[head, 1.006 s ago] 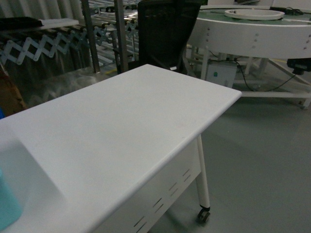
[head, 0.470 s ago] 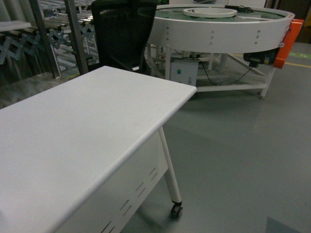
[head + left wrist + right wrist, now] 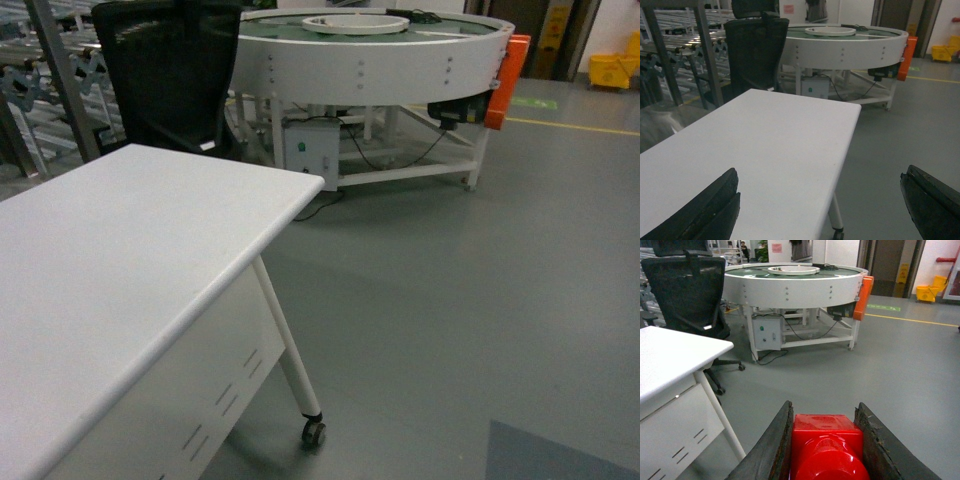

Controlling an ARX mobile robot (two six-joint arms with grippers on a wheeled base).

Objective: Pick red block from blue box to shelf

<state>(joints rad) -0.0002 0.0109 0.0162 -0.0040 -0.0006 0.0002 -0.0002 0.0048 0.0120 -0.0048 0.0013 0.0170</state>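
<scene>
The red block [image 3: 826, 437], glossy with its round stud facing the camera, is clamped between the two dark fingers of my right gripper [image 3: 824, 411], above grey floor to the right of the white table [image 3: 670, 355]. My left gripper [image 3: 820, 176] is open and wide apart, nothing between its fingers [image 3: 715, 205], hanging over the table's right edge [image 3: 840, 150]. Neither gripper appears in the head view. The blue box and the shelf are out of view.
A white table on castors [image 3: 120, 260] fills the left. Behind it stand a black mesh office chair [image 3: 170, 70] and a metal roller rack [image 3: 675, 35]. A large round white conveyor [image 3: 370, 50] with an orange panel [image 3: 512, 70] stands ahead; a yellow mop bucket [image 3: 612, 70] sits far right.
The head view has swung to the right: the table slid left, the turquoise box at its lower left left the frame, and the round conveyor and open floor came more fully into view.
</scene>
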